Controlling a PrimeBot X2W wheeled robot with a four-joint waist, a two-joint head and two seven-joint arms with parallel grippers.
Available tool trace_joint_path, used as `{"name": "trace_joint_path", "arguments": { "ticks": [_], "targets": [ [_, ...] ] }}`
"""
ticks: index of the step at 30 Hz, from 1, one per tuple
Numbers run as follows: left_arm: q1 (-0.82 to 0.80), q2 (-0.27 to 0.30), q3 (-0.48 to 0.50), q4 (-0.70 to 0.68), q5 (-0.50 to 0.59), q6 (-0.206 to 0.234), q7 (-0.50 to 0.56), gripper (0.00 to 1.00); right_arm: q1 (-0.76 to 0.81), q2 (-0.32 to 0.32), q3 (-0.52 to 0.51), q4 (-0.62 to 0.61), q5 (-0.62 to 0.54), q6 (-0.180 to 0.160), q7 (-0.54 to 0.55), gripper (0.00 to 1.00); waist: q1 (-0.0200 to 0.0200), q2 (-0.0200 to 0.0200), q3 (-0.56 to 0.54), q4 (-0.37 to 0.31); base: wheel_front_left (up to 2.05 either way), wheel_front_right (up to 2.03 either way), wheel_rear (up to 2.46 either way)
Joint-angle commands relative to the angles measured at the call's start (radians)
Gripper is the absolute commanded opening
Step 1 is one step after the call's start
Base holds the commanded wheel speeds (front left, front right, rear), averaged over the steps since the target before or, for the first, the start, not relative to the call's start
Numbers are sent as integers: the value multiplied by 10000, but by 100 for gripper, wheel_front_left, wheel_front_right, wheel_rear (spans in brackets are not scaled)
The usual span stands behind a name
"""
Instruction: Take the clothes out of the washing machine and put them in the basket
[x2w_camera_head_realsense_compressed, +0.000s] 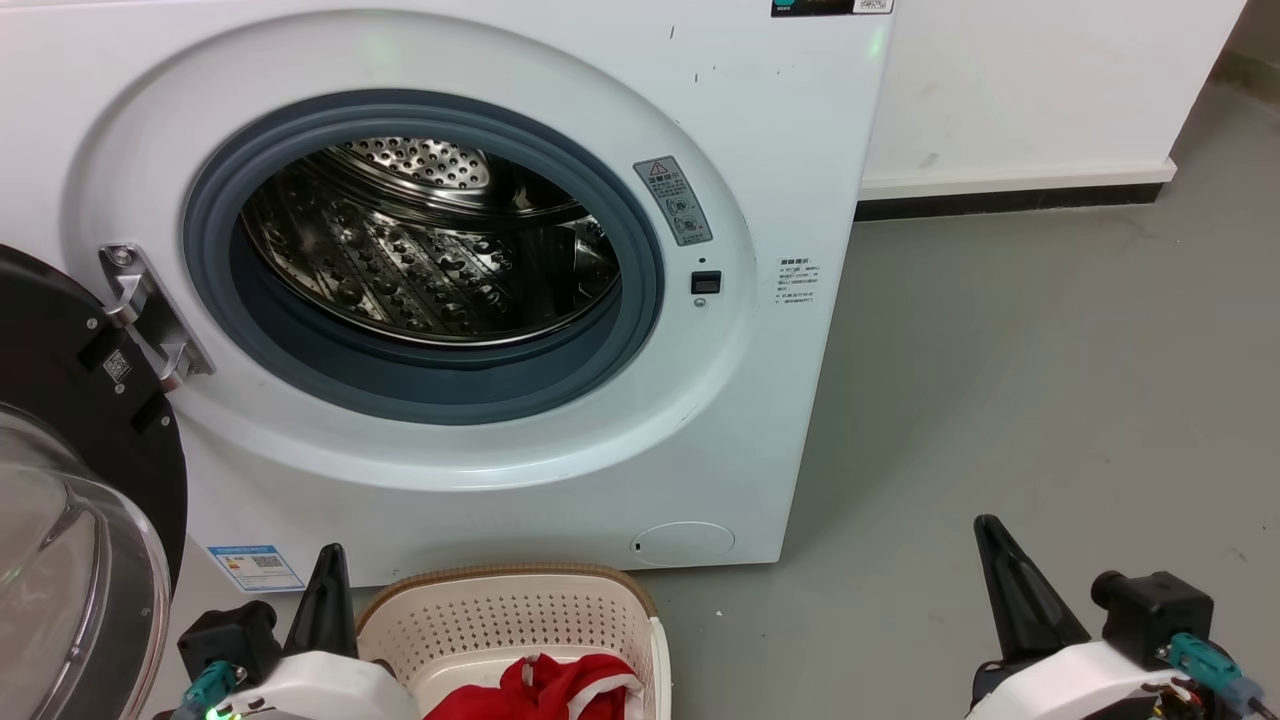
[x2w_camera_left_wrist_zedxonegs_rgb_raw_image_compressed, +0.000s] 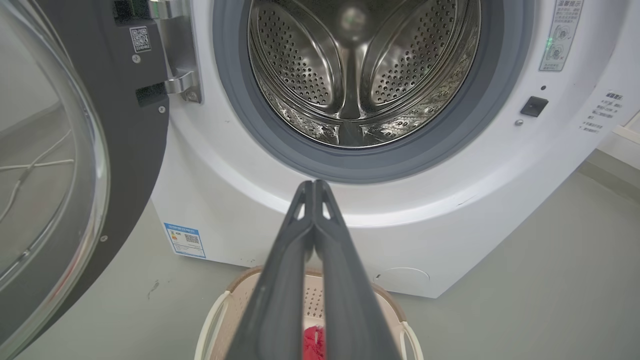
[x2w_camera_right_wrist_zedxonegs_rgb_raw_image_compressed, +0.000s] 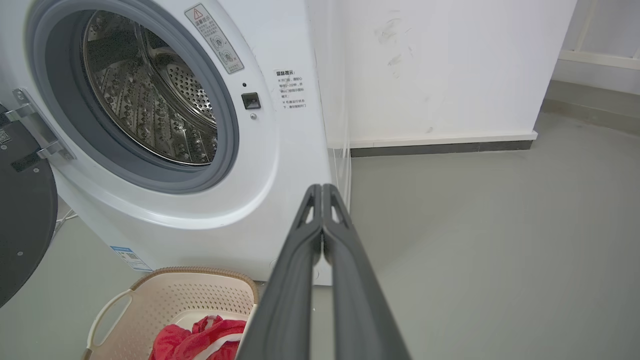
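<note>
The white washing machine (x2w_camera_head_realsense_compressed: 760, 150) stands with its door swung open to the left, and its steel drum (x2w_camera_head_realsense_compressed: 420, 250) has no fabric in it. The red clothes (x2w_camera_head_realsense_compressed: 545, 692) with white trim lie inside the cream basket (x2w_camera_head_realsense_compressed: 500, 610) on the floor in front of the machine. My left gripper (x2w_camera_head_realsense_compressed: 328, 560) is shut and holds nothing, just left of the basket. In the left wrist view, the left gripper (x2w_camera_left_wrist_zedxonegs_rgb_raw_image_compressed: 315, 186) points at the machine's front below the porthole. My right gripper (x2w_camera_head_realsense_compressed: 990, 530) is shut and holds nothing, over bare floor to the right. The basket (x2w_camera_right_wrist_zedxonegs_rgb_raw_image_compressed: 165, 295) and clothes (x2w_camera_right_wrist_zedxonegs_rgb_raw_image_compressed: 200, 337) also show in the right wrist view, left of the right gripper (x2w_camera_right_wrist_zedxonegs_rgb_raw_image_compressed: 322, 189).
The open door (x2w_camera_head_realsense_compressed: 70, 520), dark with a clear glass bowl, juts out at the left beside my left arm. A white wall with a dark skirting (x2w_camera_head_realsense_compressed: 1010, 200) runs behind the grey floor to the right of the machine.
</note>
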Motion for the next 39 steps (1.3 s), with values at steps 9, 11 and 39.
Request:
{"name": "trace_joint_path", "arguments": {
  "ticks": [9,11,39],
  "targets": [
    [-377,-27,72,-136,-2003,-238,296,0,-545,-177,-83,232,2308,-2,123,0,0,0,18,39,0,0,0],
    [-401,-35,88,-127,-2351,-277,358,0,-592,-193,-99,292,2701,-2,143,0,0,0,22,47,0,0,0],
    [-750,-131,335,59,-6352,-735,1145,0,-1085,-325,-379,973,7171,-3,444,0,0,0,74,157,0,0,0]
  ]
}}
